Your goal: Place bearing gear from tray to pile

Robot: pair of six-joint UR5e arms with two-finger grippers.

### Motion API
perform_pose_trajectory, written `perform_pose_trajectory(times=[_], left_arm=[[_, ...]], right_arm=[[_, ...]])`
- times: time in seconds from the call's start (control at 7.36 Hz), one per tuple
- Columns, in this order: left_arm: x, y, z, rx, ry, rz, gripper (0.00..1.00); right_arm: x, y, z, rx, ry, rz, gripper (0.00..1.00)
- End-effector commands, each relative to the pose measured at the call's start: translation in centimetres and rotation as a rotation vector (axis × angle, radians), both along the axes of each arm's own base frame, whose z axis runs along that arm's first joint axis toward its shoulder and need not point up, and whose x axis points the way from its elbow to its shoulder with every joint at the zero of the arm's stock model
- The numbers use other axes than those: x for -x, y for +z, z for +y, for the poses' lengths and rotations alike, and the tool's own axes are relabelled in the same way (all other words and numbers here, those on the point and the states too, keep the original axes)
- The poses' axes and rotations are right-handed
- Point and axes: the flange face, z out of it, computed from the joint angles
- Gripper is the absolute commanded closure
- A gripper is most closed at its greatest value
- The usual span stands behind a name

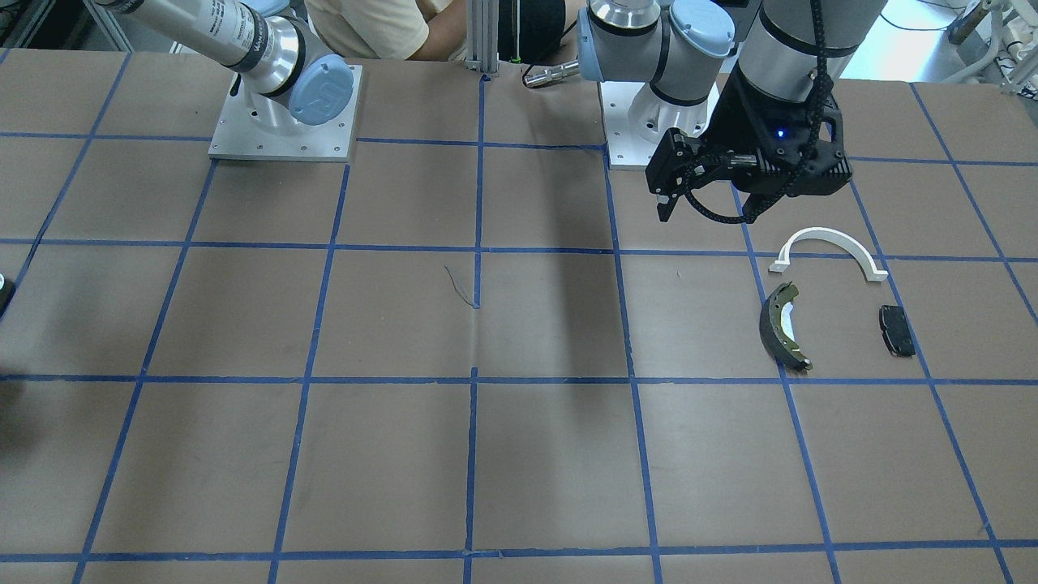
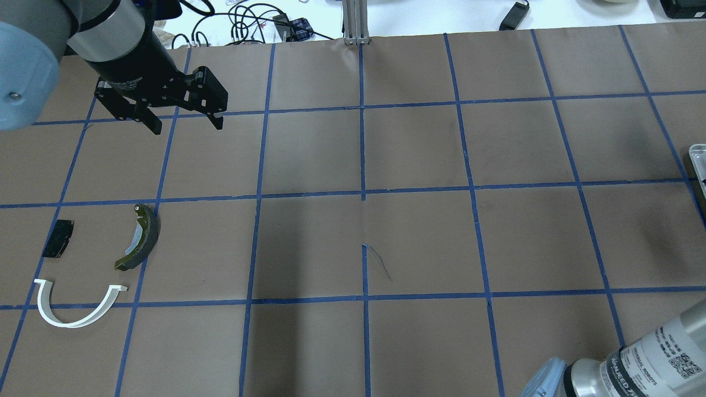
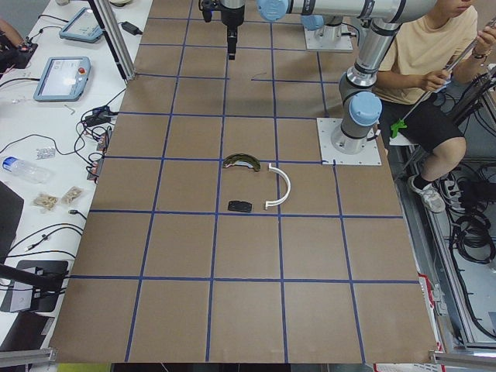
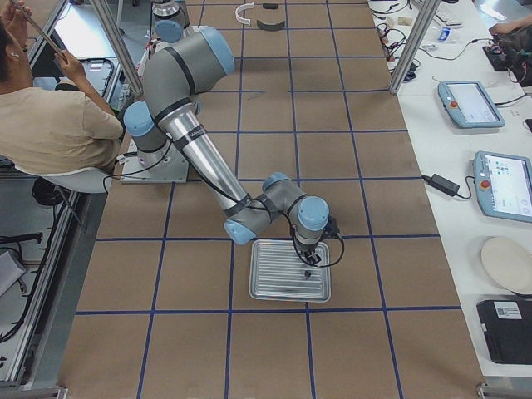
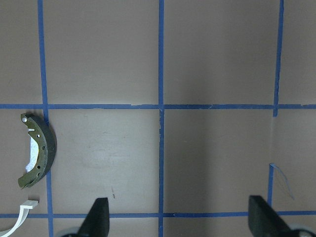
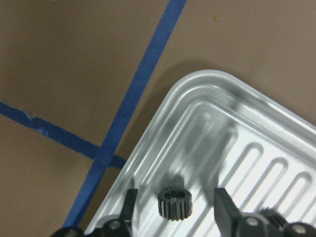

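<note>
Brown-paper table (image 2: 419,149) gridded in blue tape (image 2: 362,193), aluminium post (image 2: 356,22) at the far edge, white bench (image 3: 31,108) alongside holding 2 tablets (image 3: 62,77), loose cables (image 3: 97,120) and a water bottle (image 3: 19,168), seated operator (image 3: 430,54) in beige shirt, bright even light.

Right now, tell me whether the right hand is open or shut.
Open: the right hand straddles the bearing gear in the tray, with gaps on both sides.

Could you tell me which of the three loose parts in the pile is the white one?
The half-ring arch, lying nearest the robot; the curved brake shoe is dark olive and the small pad is black.
</note>
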Motion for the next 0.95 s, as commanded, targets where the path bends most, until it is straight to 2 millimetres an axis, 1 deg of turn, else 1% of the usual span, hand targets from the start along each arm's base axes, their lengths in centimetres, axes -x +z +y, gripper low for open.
perform_pose_trajectory(times=[0.0,0.14,0.27,0.41,0.54,0.68,0.81], left_arm=[[0.0,0.0,0.0,0.0,0.0,0.001,0.0],[0.0,-0.1,0.0,-0.001,0.0,0.001,0.0],[0.0,-0.1,0.0,-0.001,0.0,0.001,0.0],[0.0,0.0,0.0,0.0,0.0,0.001,0.0],[0.0,0.0,0.0,0.0,0.0,0.001,0.0],[0.0,0.0,0.0,0.0,0.0,0.001,0.0],[-0.1,0.0,0.0,0.0,0.002,0.001,0.0]], right_arm=[[0.0,0.1,-0.1,0.007,-0.017,-0.003,0.83],[0.0,0.5,-0.2,0.018,-0.046,-0.006,0.96],[0.0,1.0,-0.6,0.025,-0.042,0.0,1.0],[0.2,2.4,-1.2,0.041,-0.069,0.014,1.0],[-1.7,7.6,-2.1,0.079,-0.077,0.034,1.0],[-5.6,10.7,-3.5,0.091,-0.099,0.031,1.0],[-9.9,13.3,-5.3,0.123,-0.105,0.036,1.0]])
